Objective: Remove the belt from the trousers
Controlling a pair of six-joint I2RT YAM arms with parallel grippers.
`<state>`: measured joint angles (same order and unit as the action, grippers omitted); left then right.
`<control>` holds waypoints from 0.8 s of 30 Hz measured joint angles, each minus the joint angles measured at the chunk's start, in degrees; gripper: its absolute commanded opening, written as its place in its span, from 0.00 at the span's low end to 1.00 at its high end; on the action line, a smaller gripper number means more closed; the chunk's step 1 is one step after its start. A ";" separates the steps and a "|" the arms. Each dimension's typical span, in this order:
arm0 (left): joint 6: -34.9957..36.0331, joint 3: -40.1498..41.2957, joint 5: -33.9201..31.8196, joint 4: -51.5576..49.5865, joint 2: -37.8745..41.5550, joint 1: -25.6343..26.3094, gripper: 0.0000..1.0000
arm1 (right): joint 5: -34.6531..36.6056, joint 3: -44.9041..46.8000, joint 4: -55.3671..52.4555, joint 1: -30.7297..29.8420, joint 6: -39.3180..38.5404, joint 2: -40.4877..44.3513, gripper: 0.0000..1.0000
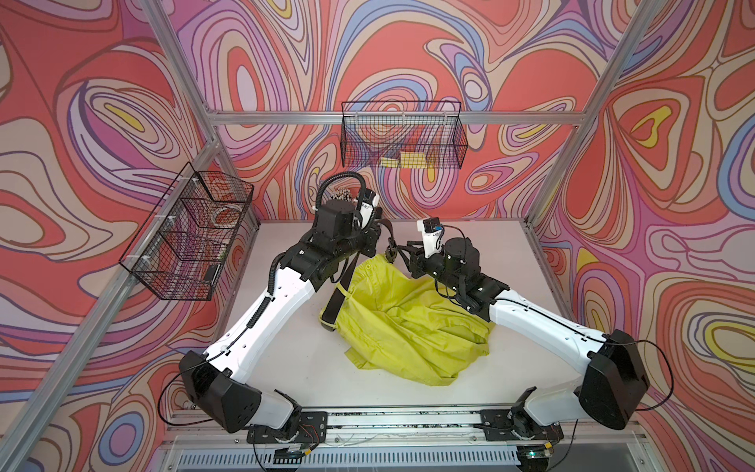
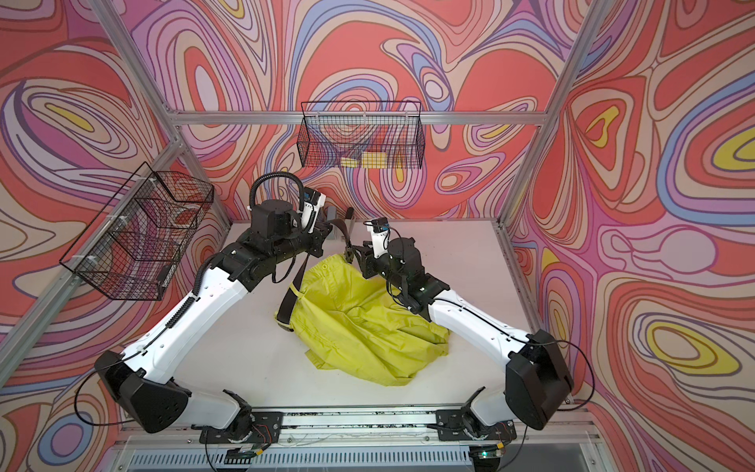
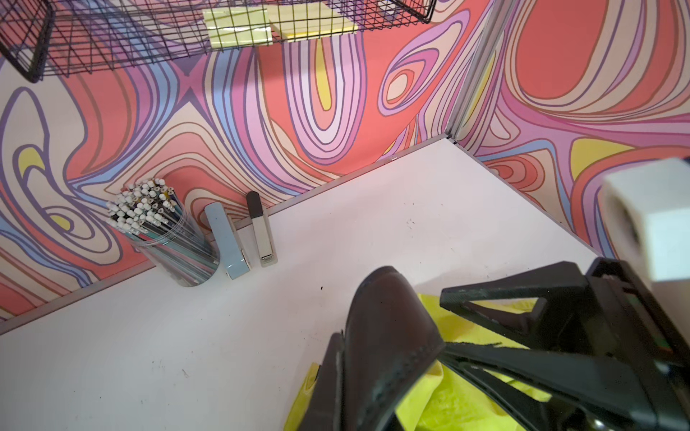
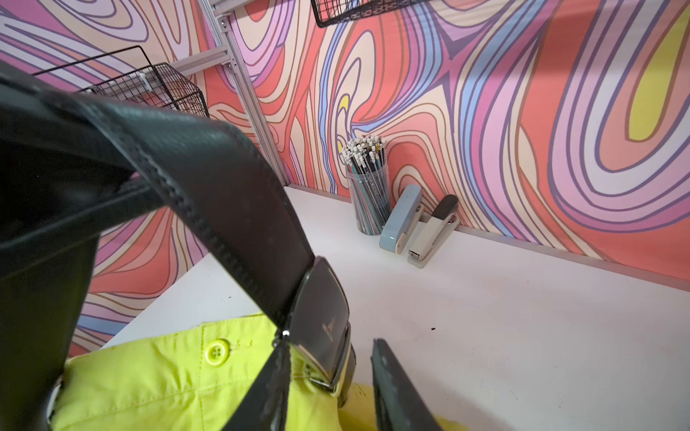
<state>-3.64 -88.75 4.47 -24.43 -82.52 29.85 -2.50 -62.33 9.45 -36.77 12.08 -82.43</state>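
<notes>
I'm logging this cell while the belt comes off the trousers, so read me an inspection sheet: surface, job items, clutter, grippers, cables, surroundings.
Surface: white table, bare except faint specks.
Job's things: yellow-green trousers crumpled mid-table; black belt threaded through side loops, its buckle at the waistband near the button.
Clutter: pencil cup, blue stapler and beige stapler against the back wall.
Grippers: left gripper shut on the belt strap; right gripper open, jaws either side of the buckle.
Cables: black leads loop at both arm bases; corrugated hose arches over the left wrist.
Surroundings: back basket holding yellow notepads; side basket; swirl-patterned walls.
</notes>
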 measured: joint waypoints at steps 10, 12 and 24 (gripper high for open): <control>-1.60 -0.37 0.39 -0.35 -0.09 -0.57 0.00 | -3.98 -1.36 2.12 -0.04 -0.57 -1.18 0.43; -1.79 -0.39 0.44 -0.39 -0.09 -0.61 0.00 | -5.09 -1.86 2.32 -0.04 -0.79 -1.99 0.42; -2.47 -0.39 0.55 -0.72 -0.09 -0.76 0.00 | -5.79 -6.21 1.18 -0.07 -0.94 -5.68 0.15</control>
<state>-6.11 -89.14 5.02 -25.15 -82.61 29.08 -8.29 -68.53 10.63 -36.84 11.14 -88.12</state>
